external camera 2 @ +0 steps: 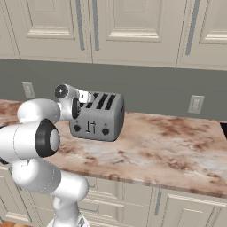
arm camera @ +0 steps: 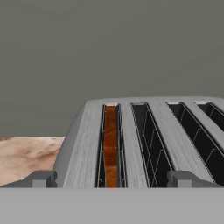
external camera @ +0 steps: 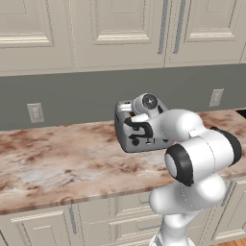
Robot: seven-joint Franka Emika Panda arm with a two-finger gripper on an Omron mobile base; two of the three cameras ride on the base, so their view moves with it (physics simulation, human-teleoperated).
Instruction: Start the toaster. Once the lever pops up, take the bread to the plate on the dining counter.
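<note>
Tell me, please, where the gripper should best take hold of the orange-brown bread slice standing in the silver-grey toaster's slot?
Probably its top edge, from straight above: the orange-brown bread slice stands on edge in an end slot of the silver-grey toaster, so only that edge shows; pinch its faces.

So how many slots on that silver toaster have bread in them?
1. The boxy silver-grey toaster holds one orange-brown bread slice, in the leftmost slot in the hand view; the other three slots look empty.
</note>
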